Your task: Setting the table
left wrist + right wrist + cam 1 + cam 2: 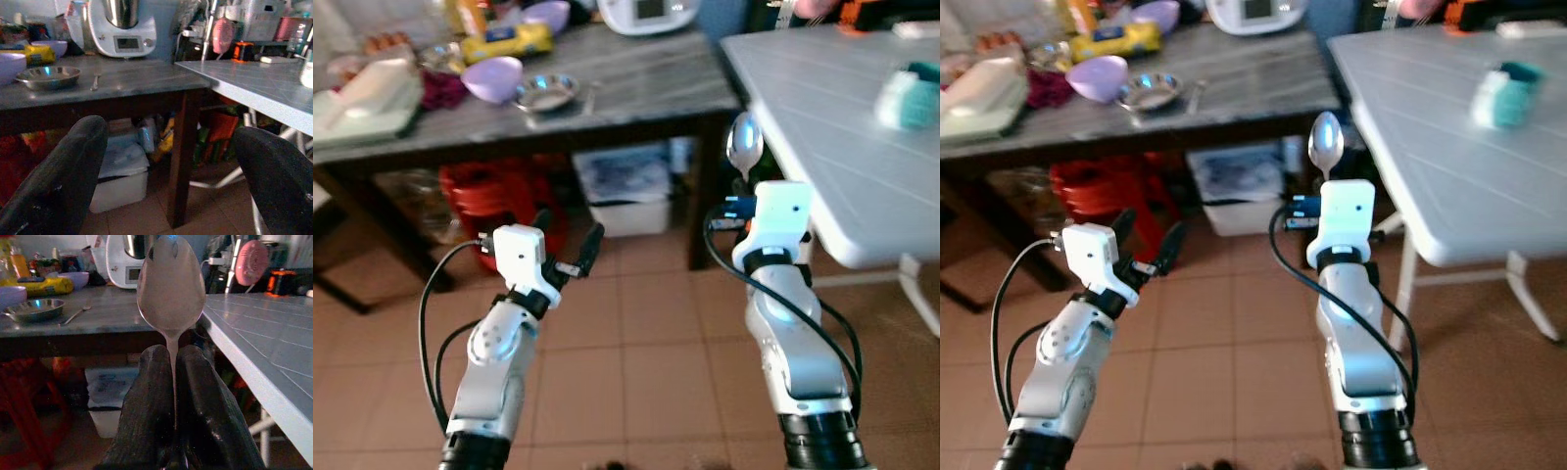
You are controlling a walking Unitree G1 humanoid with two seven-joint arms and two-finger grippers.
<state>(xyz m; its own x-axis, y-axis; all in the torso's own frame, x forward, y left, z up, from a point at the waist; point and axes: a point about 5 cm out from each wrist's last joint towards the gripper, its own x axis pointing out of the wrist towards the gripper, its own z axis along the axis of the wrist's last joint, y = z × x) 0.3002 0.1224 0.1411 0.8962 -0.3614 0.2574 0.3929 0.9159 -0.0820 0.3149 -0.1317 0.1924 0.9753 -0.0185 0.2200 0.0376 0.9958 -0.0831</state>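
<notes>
Beside the white table's (862, 186) near edge, in the left eye view, a spoon (744, 147) is held upright by the right gripper (741, 201), bowl up, the tabletop lying to its right. At the right wrist, the fingers (146, 401) are seen pinched on the handle. At the left wrist, the left gripper (171, 181) is seen spread wide, empty.

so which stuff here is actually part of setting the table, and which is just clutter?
In play:
- shiny metal spoon, pinched upright in the right hand
- white panelled table, beside the right hand
- left hand, open, holding nothing

Lying about:
- purple plastic bowl, steel dish and yellow packet on the dark wooden table
- teal cup on the white table
- red stool
</notes>
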